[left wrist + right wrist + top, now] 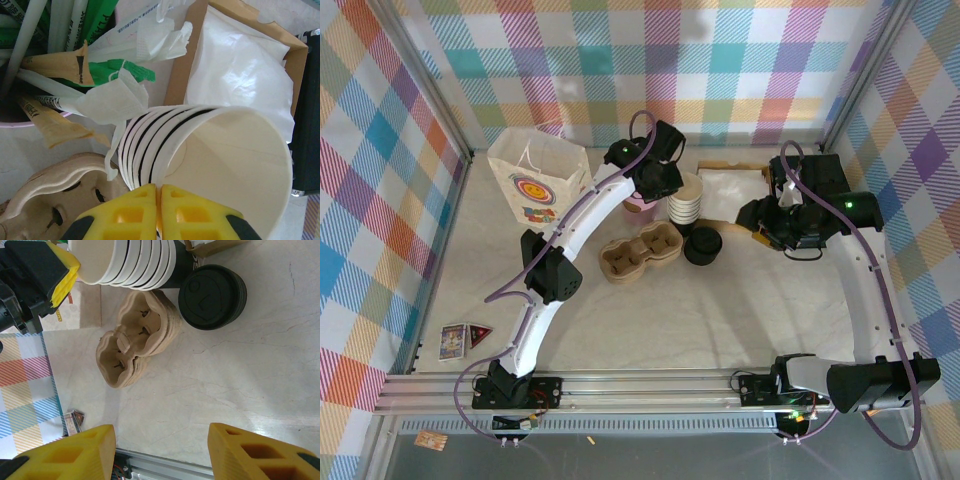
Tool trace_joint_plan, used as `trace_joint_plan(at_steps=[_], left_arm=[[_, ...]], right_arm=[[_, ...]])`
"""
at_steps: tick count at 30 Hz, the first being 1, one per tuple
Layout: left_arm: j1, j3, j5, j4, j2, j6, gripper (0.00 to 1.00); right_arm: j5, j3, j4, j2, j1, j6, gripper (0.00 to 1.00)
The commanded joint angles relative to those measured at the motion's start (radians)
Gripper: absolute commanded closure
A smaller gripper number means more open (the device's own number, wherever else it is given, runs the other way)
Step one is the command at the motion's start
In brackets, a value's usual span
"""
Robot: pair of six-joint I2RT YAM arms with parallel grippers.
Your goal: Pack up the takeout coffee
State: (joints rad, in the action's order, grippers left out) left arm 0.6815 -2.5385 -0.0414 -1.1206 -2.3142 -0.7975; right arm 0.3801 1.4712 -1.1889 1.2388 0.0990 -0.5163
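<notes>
My left gripper (160, 187) is shut on the rim wall of the top cup of a stack of lidless cream cups (220, 150), one finger inside and one outside. From above, the left gripper (670, 187) sits at that cup stack (685, 203). A low stack of black lids (702, 245) stands just in front of the cups, and the lids (212, 296) look black down their sides. The takeout coffee is out of view. My right gripper (162, 440) hangs open over bare table, holding nothing; the right gripper (763, 222) is right of the lids.
A stack of pulp cup carriers (640, 252) lies left of the lids. A white paper bag (538, 180) stands at the back left. A pink cup of straws and sachets (50, 60) and a brown napkin box (240, 65) flank the cups. Cards (460, 340) lie front left.
</notes>
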Motion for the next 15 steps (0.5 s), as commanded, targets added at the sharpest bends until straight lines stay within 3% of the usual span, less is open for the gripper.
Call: trace_joint_plan(at_steps=[1, 15], left_arm=[[-0.008, -0.029, 0.022, -0.007, -0.014, -0.018, 0.94], [-0.015, -0.039, 0.012, -0.01, 0.015, -0.03, 1.0]], right_arm=[[0.02, 0.009, 0.013, -0.013, 0.004, -0.001, 0.48], [0.022, 0.005, 0.018, -0.014, 0.004, 0.003, 0.48]])
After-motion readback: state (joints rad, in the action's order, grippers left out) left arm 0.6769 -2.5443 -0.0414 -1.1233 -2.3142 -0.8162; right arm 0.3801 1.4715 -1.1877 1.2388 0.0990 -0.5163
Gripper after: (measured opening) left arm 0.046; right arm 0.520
